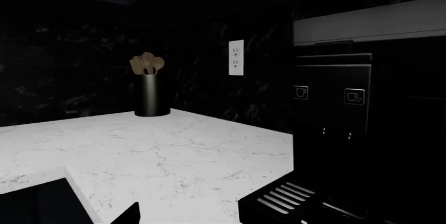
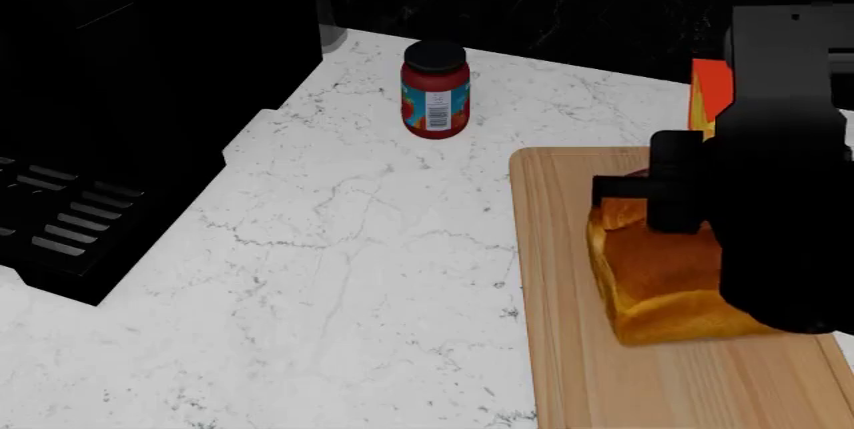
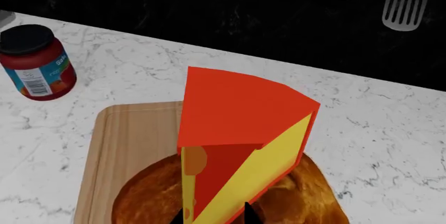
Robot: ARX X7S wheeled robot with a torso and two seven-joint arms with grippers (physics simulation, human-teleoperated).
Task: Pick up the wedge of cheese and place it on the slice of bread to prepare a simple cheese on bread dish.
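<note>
Right gripper (image 3: 214, 217) jaws clamped on the wedge of cheese (image 3: 241, 148), held above the slice of bread (image 2: 663, 276) on the cutting board (image 2: 667, 379), seemingly for release; red jar (image 2: 435, 88) beyond; left jaws unseen.

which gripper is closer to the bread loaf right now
Right. The right gripper holds the wedge of cheese directly above the loaf on the cutting board. The left gripper is away by the coffee machine, loaf not in its view.
</note>
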